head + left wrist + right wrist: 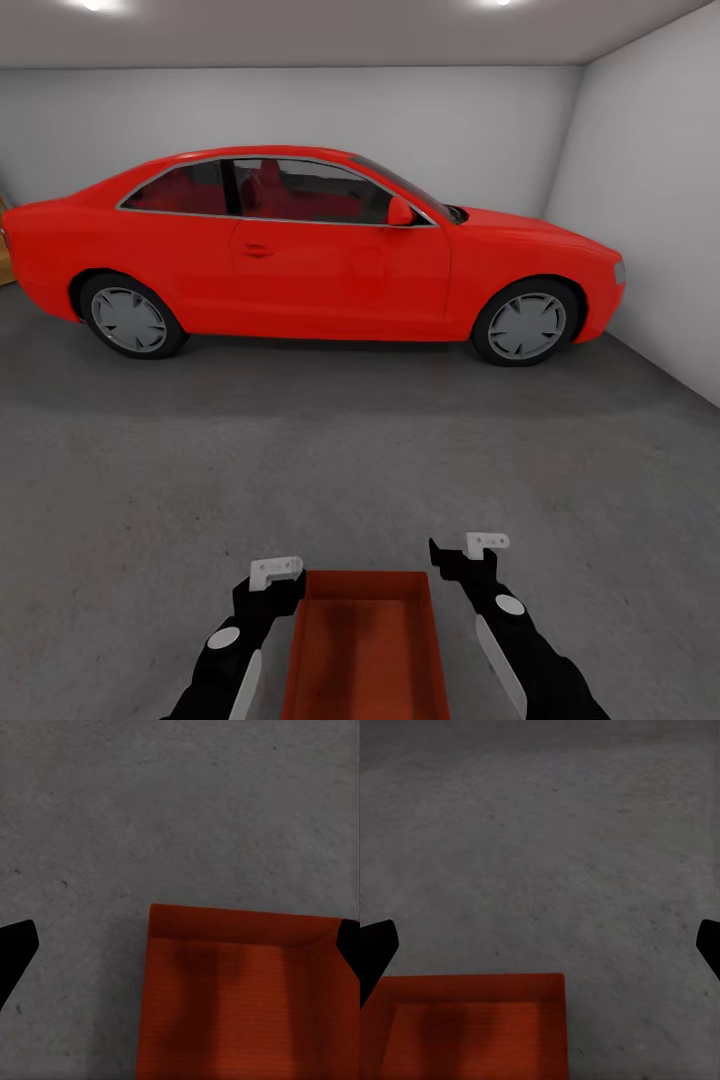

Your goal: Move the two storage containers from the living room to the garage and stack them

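In the garage, facing the red car [300, 250]. One storage container [365, 640] sits on the floor [300, 460] between my arms, long axis pointing away from me. Left gripper [275, 577] near its left wall, right gripper [470, 560] just clear; both jaws spread, holding nothing.

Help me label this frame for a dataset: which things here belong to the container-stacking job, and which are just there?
Part of the job:
- storage container, rust-red, open-top, between the arms
- garage floor, dark grey concrete
- left end effector, beside the container
- right end effector, beside the container

Just there:
- red car, parked ahead
- white walls
- ceiling lights
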### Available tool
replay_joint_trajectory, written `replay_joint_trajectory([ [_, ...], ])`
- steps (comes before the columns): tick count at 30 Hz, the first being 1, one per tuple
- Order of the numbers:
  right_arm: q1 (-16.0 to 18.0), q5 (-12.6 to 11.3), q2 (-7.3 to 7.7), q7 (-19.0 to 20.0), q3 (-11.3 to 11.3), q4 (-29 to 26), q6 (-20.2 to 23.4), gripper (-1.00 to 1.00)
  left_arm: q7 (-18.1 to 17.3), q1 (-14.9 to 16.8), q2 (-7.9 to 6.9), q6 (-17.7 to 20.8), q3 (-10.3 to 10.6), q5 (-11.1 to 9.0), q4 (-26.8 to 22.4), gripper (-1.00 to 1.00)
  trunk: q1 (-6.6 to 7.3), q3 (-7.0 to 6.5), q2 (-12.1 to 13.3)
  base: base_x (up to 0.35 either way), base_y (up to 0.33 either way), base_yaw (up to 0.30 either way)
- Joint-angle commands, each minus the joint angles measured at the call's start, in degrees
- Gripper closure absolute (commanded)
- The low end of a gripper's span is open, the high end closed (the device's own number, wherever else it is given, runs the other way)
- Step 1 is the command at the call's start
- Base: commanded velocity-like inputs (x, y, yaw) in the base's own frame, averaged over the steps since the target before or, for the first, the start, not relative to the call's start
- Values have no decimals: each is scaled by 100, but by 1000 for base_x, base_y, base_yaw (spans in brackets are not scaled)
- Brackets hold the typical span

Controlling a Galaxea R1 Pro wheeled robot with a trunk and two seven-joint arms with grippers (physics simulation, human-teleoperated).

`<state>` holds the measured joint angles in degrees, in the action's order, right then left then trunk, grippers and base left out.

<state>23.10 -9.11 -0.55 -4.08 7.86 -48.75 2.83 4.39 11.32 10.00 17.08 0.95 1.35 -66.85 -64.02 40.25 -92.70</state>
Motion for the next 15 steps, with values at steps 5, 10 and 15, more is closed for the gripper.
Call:
replay_joint_trajectory([
  [5, 2, -55, 6, -40, 22, -3, 30, -100, 27, 2, 0, 36, 25, 8, -3, -100, 111, -85, 199, 0, 0, 0],
  [10, 2, -55, 4, -40, 22, -10, 48, -100, 27, 3, 0, 39, 28, 13, -4, -100, 221, -175, 400, 0, 0, 0],
  [15, 2, -55, 8, -40, 22, -11, 45, -100, 27, 2, 0, 35, 28, 14, -4, -100, 330, -265, 600, 0, 0, 0],
])
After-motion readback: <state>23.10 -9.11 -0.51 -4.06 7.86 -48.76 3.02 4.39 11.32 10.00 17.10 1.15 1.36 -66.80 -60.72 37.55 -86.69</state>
